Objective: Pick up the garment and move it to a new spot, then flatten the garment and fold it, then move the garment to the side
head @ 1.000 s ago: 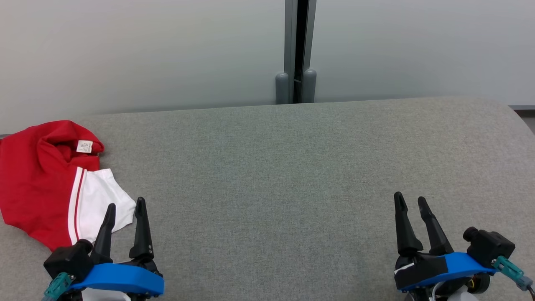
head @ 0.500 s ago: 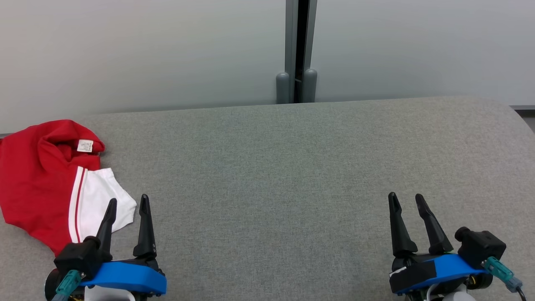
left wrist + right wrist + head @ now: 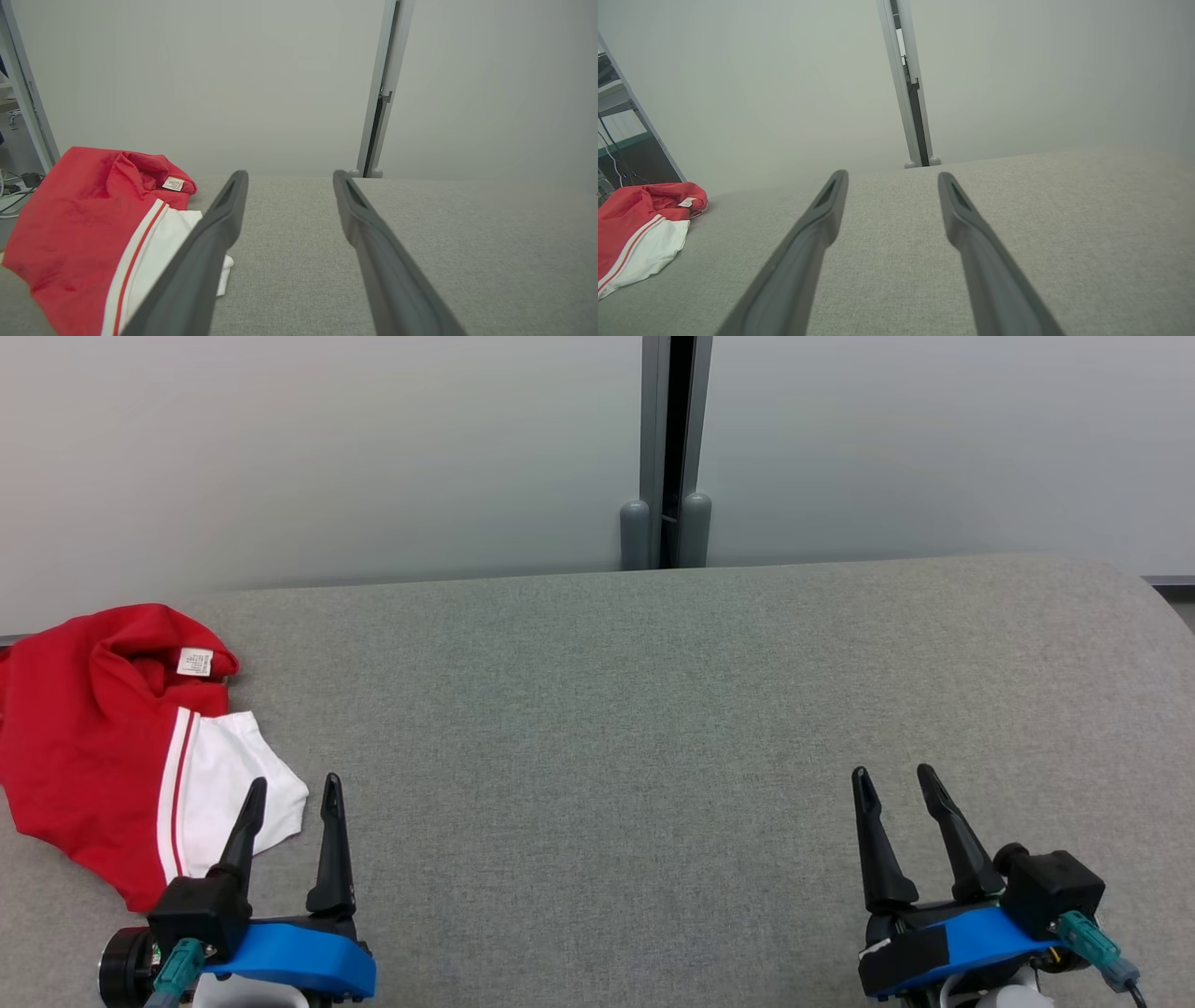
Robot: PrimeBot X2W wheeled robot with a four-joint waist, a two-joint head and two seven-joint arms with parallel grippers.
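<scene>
A red garment (image 3: 84, 747) with a white sleeve panel and a small white label lies crumpled at the far left of the grey fabric table (image 3: 607, 728). It also appears in the left wrist view (image 3: 88, 233) and in the right wrist view (image 3: 640, 228). My left gripper (image 3: 291, 789) stands open just right of the garment's white edge, apart from the cloth and holding nothing. Near the front right of the table my right gripper (image 3: 893, 777) is open and empty too.
A pale wall with a dark vertical post (image 3: 667, 448) runs behind the table's far edge. The table's right end (image 3: 1153, 597) curves away. Shelving and cables (image 3: 14, 186) stand beyond the left end.
Both grippers have hardly moved, still open. The picture has shifted a little. The garment lies as before.
</scene>
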